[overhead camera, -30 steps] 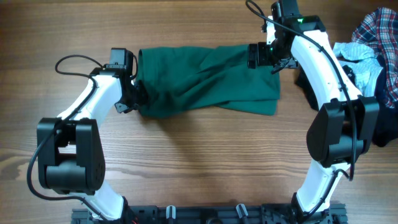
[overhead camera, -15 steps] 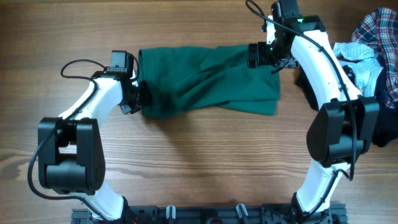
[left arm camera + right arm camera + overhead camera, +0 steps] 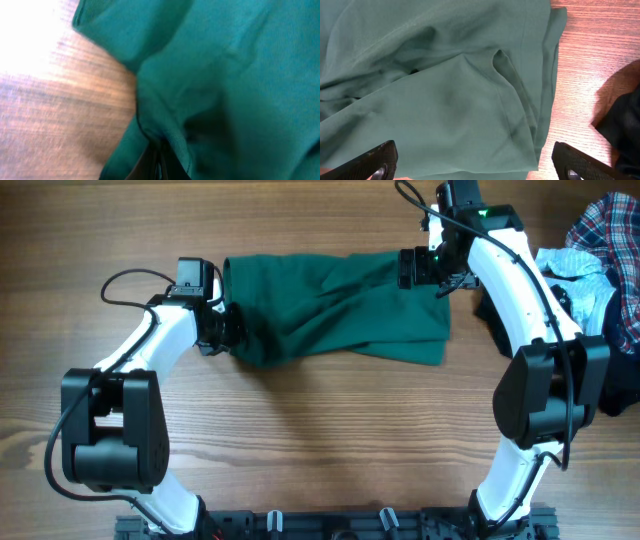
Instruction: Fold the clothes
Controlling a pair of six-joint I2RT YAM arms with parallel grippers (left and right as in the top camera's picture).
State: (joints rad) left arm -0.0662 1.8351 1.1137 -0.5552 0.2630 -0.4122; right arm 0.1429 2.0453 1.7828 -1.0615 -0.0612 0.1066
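The left gripper (image 3: 222, 330) has slid in from just off the cloth to the left edge of the dark green garment (image 3: 330, 310) and closed. Its wrist view shows a tuck of green fabric drawn into the shut jaws at the bottom of the frame. This looks like the grasp for the next fold being secured on this side, with no lift begun.

The garment lies across the upper middle of the tabletop (image 3: 330, 440). It is a long, rumpled band with diagonal creases and a doubled layer hanging lower at its right end.

The right gripper (image 3: 425, 270) has not moved. It hovers over the garment's upper right corner, jaws spread wide, holding nothing.

Further right, apart from the green cloth, the plaid shirt (image 3: 605, 230), a white piece (image 3: 575, 265) and a black garment (image 3: 625, 125) sit heaped together.
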